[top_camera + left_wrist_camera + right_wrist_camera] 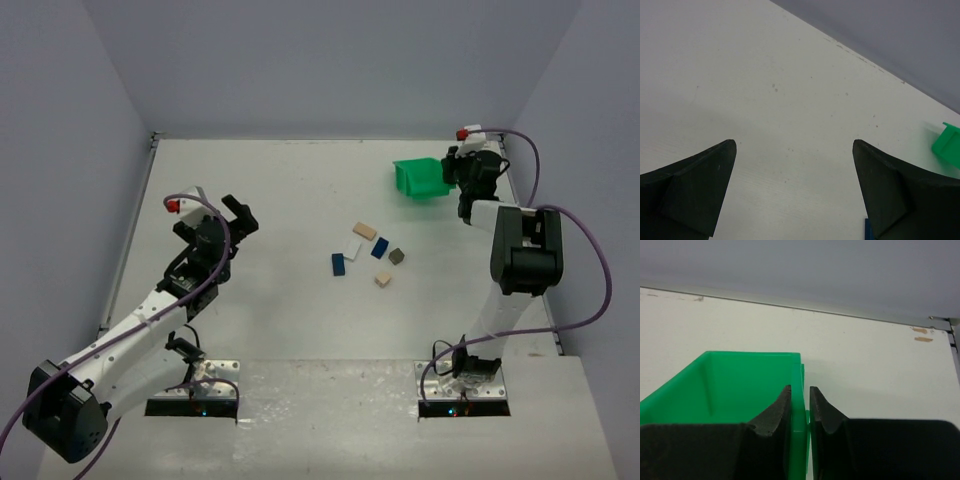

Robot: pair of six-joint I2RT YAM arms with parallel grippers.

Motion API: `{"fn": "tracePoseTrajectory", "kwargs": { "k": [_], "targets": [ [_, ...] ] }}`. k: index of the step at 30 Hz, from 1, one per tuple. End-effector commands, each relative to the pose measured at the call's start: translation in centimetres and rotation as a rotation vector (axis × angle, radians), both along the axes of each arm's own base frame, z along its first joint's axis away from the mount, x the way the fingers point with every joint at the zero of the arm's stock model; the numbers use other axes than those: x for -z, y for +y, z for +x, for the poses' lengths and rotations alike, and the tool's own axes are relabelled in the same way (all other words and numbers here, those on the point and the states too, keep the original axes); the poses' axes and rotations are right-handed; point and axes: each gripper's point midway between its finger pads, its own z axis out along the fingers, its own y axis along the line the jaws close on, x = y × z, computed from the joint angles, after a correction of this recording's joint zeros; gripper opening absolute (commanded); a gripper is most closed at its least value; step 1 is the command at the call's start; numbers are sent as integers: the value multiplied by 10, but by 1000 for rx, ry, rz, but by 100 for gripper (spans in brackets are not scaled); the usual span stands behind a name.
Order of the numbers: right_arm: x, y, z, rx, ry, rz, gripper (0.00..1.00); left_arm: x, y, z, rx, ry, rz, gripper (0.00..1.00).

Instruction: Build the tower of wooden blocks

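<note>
The wood blocks lie loose and flat on the table's middle; none is stacked. They are a tan plank [364, 230], a pale block [352, 249], a dark blue block [338, 264], a second blue block [380, 248], a dark grey cube [397, 256] and a tan cube [383, 280]. My left gripper [240, 213] is open and empty over bare table, left of the blocks; it also shows in the left wrist view [794, 142], with a sliver of a blue block [867, 231] beside its right finger. My right gripper [800, 388] is shut on the side wall of the green bin [740, 380].
The green bin [420, 178] sits at the back right, tilted, with my right gripper [456, 176] at its right wall. Its inside shows nothing in the right wrist view. A corner of the bin [947, 145] shows in the left wrist view. Grey walls close the table's back and sides.
</note>
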Motion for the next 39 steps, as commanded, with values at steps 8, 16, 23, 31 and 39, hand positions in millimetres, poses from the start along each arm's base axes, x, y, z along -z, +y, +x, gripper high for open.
{"fn": "tracePoseTrajectory", "kwargs": {
  "k": [8, 16, 23, 31, 39],
  "targets": [
    [-52, -19, -13, 13, -156, 73, 85, -10, -5, 12, 5, -17, 2, 100],
    [-98, -12, -39, 28, 52, 162, 99, -13, -20, 12, 89, -15, -18, 100],
    [-97, 29, -104, 29, 149, 253, 99, -10, -32, 16, 143, 23, -15, 100],
    [-28, 131, -193, 3, 349, 252, 99, 0, -46, 23, 214, 42, -1, 100],
    [51, 165, -264, -25, 518, 181, 99, 5, -57, 19, 276, 32, -21, 100]
  ]
}}
